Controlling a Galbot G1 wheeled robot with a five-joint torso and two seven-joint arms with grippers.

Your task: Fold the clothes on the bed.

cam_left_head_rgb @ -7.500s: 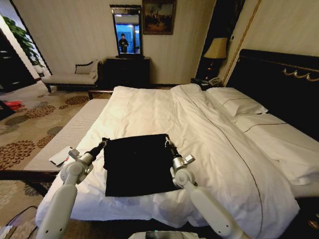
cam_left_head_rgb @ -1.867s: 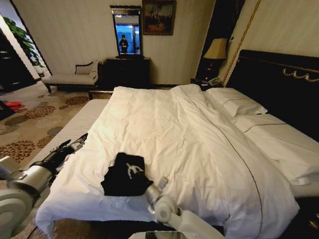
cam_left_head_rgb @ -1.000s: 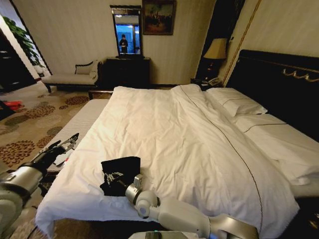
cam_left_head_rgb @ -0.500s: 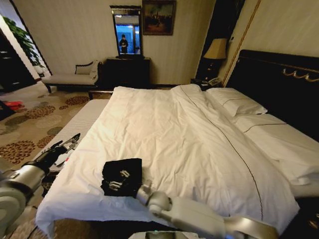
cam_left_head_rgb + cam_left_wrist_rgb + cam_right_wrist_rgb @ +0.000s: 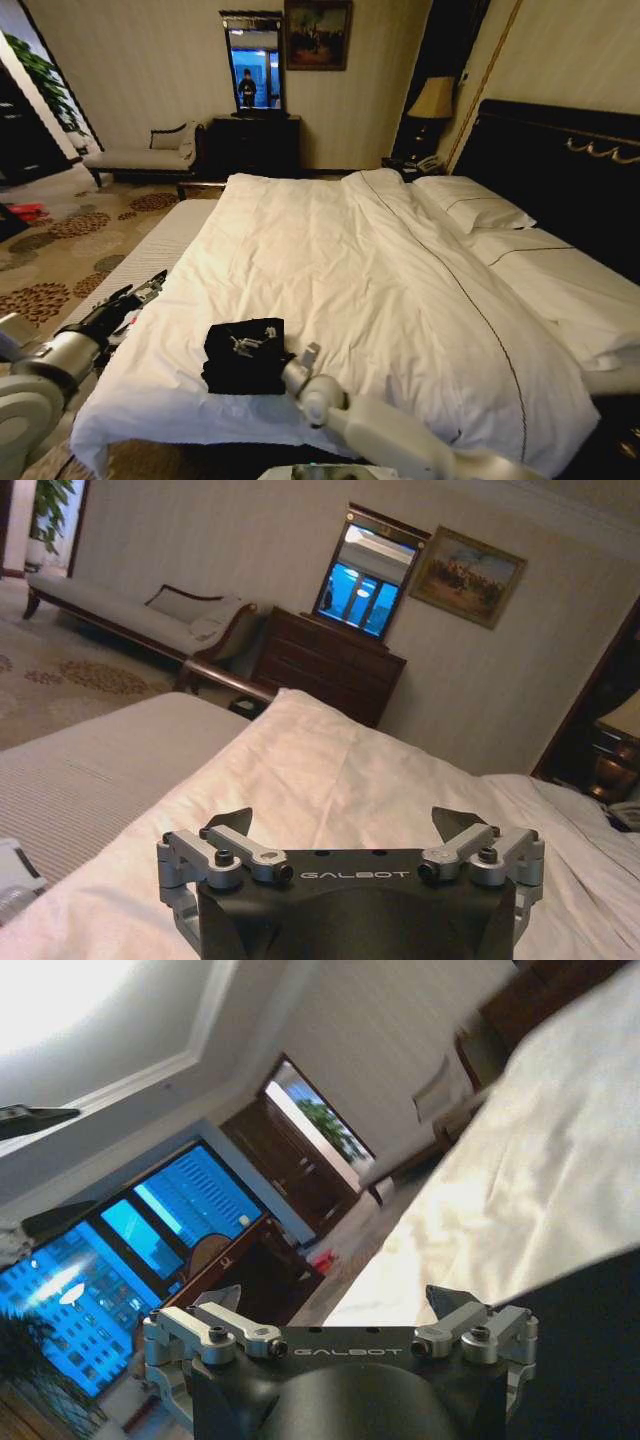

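hotel bedroom with patterned carpet, a dark dresser (image 5: 255,140) under a mirror (image 5: 254,62) on the far wall, and a pale chaise bench (image 5: 140,156) beside it. a large bed (image 5: 400,290) with a white duvet and pillows (image 5: 470,205) takes up most of the head view, its dark headboard along the far right side.

the black t-shirt (image 5: 245,356) now lies as a small, thick bundle near the foot edge of the bed, toward the left corner, with the right gripper's silver finger links showing over it. seven and a half seconds ago it was spread flat as a wide dark rectangle with both grippers at its far corners. since then it has been gathered into this compact pack, so the fold looks nearly or fully done, though the edges are somewhat lumpy.

the right gripper (image 5: 306,356) reaches over the bundle's upper part, jaws spread wide and holding nothing; half a second ago it was over the bundle's lower part. the left gripper (image 5: 140,292) hangs off the left side of the bed above the striped bench, jaws also wide and empty.

no containers are visible.
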